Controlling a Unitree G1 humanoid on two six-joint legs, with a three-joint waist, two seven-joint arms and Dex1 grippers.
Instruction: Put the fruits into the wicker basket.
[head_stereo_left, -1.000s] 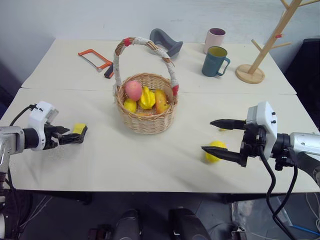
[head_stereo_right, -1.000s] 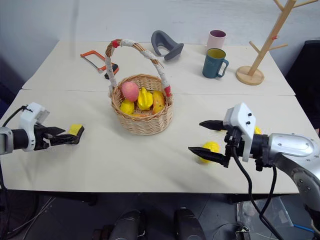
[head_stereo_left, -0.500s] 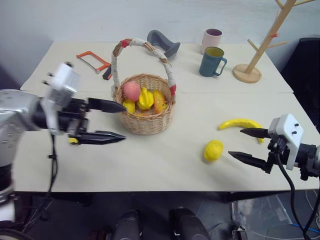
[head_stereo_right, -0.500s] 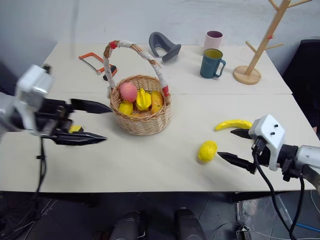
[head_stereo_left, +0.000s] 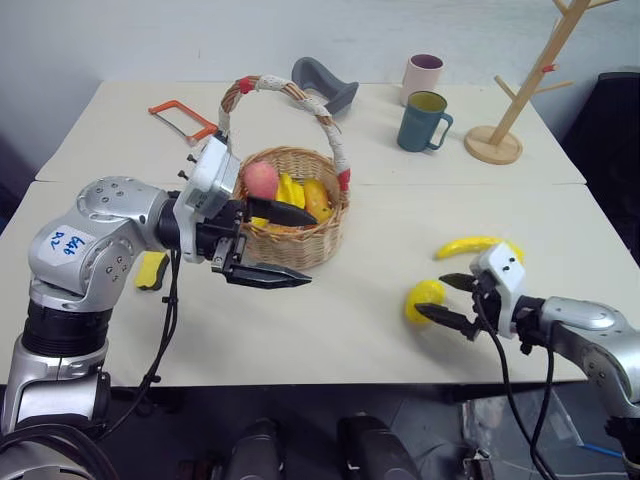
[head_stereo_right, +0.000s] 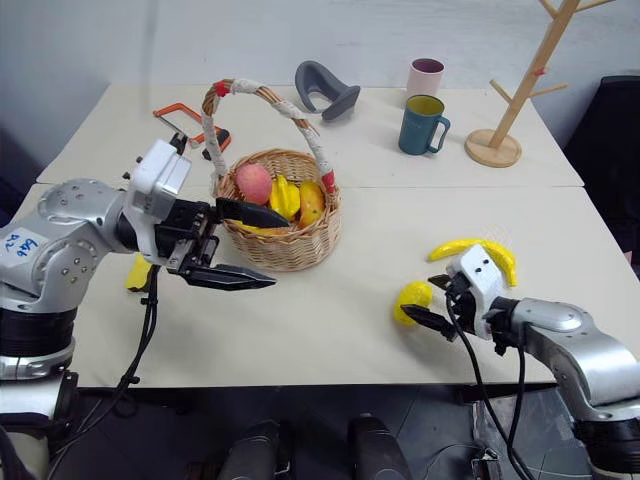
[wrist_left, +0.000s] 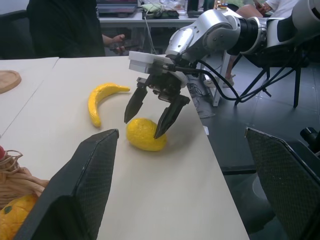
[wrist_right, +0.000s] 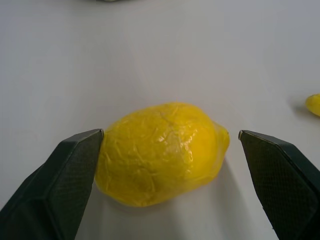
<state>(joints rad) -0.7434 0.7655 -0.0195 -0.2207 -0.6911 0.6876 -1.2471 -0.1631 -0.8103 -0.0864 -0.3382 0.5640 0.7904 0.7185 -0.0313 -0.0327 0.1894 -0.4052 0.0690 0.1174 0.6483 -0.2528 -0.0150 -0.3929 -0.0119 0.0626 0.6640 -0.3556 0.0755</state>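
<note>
**Right gripper staged around the lemon; left gripper idle at the basket**

The right gripper (head_stereo_right: 424, 301) sits low over the table (head_stereo_left: 330, 330) with its 2 fingers spread wide and nothing clamped. The lemon (wrist_right: 160, 152) lies between the fingers: 1 finger is at or just beside one end, the other stands clear of the opposite end. This spread suits the lemon's long axis, so closing should trap it across its length. The lemon rests on the table and is not lifted.

Just beyond the right gripper, the banana (head_stereo_left: 478, 245) lies flat on the table, apart from the lemon. It is free to be taken as a separate pick.

The left gripper (head_stereo_left: 290, 243) hangs released, jaws apart, holding nothing. Its upper finger reaches over the near rim of the wicker basket (head_stereo_left: 300, 240); its lower finger sits in front of the basket wall. Judged from this pose, it is parked clear of the right arm's work area.

Inside the basket, beyond the left fingers, several fruits (head_stereo_left: 290, 190) are loaded. The arched handle leaves the opening reachable from the right gripper's side.
</note>
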